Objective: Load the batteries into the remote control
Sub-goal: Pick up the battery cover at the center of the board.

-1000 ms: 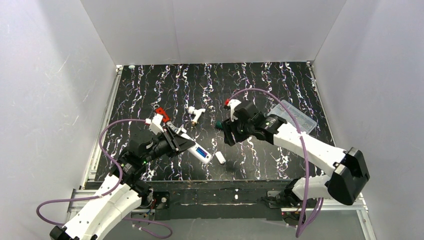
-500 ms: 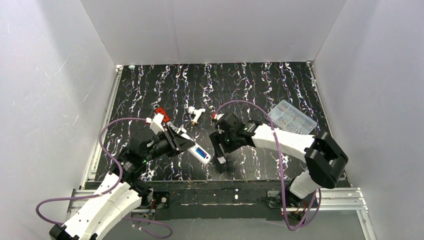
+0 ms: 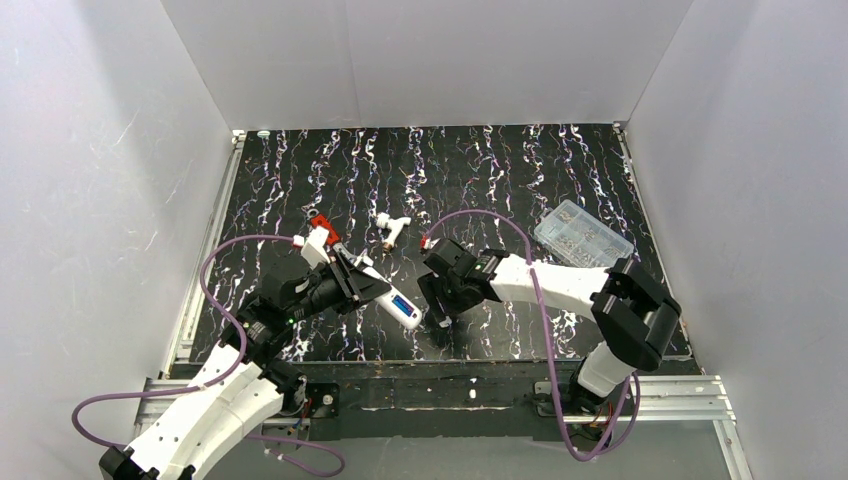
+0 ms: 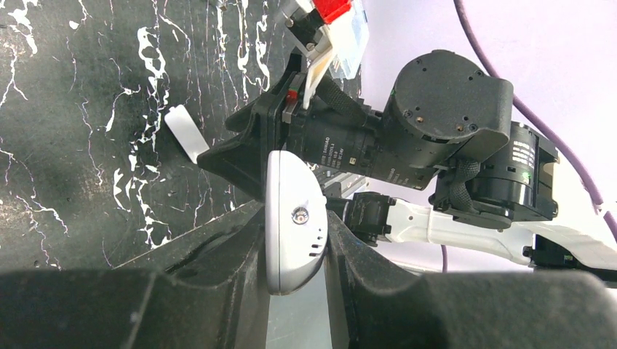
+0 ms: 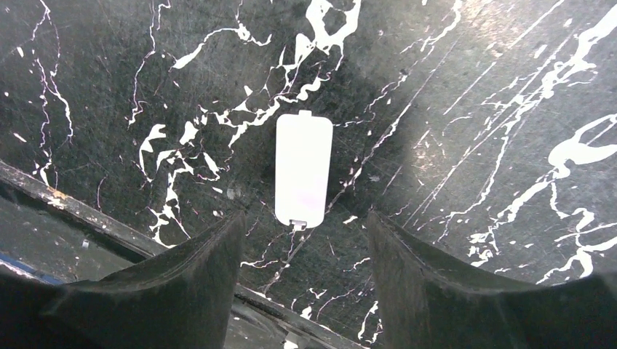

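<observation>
A black table (image 3: 300, 180) veined with white marbling sits inside white walls. The left gripper (image 4: 295, 247) is clamped tight on the remote control (image 4: 293, 218), a slim white bar jutting forward from between its fingers, raised above the table. From above, a blue strip (image 3: 403, 305) shows on the remote's upper face. Just right of the remote's tip, the right gripper (image 5: 304, 233) hangs low with its jaws spread wide, holding nothing. A flat white cover (image 5: 303, 179) lies on the table between its fingertips. A white pipe fitting (image 3: 391, 228) and a clear plastic box (image 3: 583, 232) lie farther back.
</observation>
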Robot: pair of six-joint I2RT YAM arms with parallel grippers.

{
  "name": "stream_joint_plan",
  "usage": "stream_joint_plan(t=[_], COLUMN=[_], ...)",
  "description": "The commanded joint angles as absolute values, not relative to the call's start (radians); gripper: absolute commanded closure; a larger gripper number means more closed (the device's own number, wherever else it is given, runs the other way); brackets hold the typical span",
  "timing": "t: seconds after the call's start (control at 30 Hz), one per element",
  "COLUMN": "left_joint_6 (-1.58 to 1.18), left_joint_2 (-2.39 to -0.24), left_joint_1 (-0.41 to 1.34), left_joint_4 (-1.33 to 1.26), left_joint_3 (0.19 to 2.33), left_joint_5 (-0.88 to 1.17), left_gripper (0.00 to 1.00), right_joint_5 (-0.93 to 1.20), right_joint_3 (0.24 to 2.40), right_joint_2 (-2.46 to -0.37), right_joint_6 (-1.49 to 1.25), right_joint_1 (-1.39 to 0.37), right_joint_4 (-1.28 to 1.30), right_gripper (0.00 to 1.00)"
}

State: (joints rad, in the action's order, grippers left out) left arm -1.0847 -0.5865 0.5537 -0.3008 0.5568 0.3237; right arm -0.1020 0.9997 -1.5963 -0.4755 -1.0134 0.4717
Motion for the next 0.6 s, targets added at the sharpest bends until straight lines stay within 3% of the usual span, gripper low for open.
stream_joint_plan(t=[0.0, 0.23, 0.57], left_joint_6=[-1.079, -1.081, -1.081], left_joint_2=[-0.585, -0.592, -0.598], left_joint_1=[0.555, 0.555, 0.555], left_joint_4=[-0.321, -0.332, -0.322], left_joint_3=[0.609, 0.61, 0.621], left_joint_5=[0.358, 0.359, 0.364], left_gripper=[1.0, 1.0, 1.0], right_joint_5=[-0.083, -0.091, -0.105], right_joint_3=[1.007, 1.015, 1.023], right_joint_2=[-1.621, -1.643, -1.671], right_joint_6=[-0.47, -0.446, -0.457], right_joint_1=[-1.031, -1.05, -1.061], right_joint_4=[0.463, 0.487, 0.491], right_gripper=[0.32, 0.35, 0.48])
